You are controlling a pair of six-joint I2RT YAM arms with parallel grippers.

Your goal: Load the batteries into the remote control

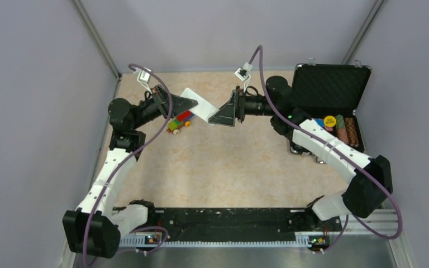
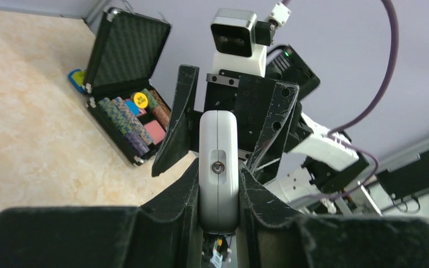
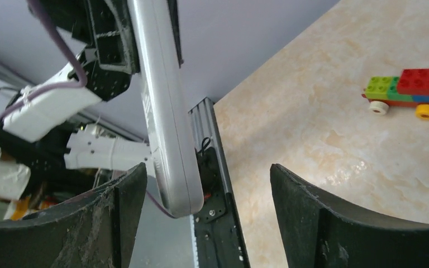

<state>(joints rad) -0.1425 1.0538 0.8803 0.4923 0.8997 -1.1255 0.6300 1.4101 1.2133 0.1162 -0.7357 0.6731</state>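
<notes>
My left gripper [image 1: 192, 102] is shut on the light-grey remote control [image 1: 199, 105] and holds it in the air above the table, edge-on in the left wrist view [image 2: 218, 167]. My right gripper [image 1: 217, 119] is open, its jaws spread around the remote's free end [image 3: 167, 145]. That end sits close to the left finger [image 3: 117, 206] and far from the right finger [image 3: 324, 218]. The left gripper [image 2: 218, 184] clamps both flat faces. No batteries show in any view.
A colourful toy-brick train [image 1: 180, 121] lies on the table under the remote, also in the right wrist view [image 3: 410, 92]. An open black case [image 1: 329, 106] with coloured chips stands at the right, also in the left wrist view [image 2: 125, 95].
</notes>
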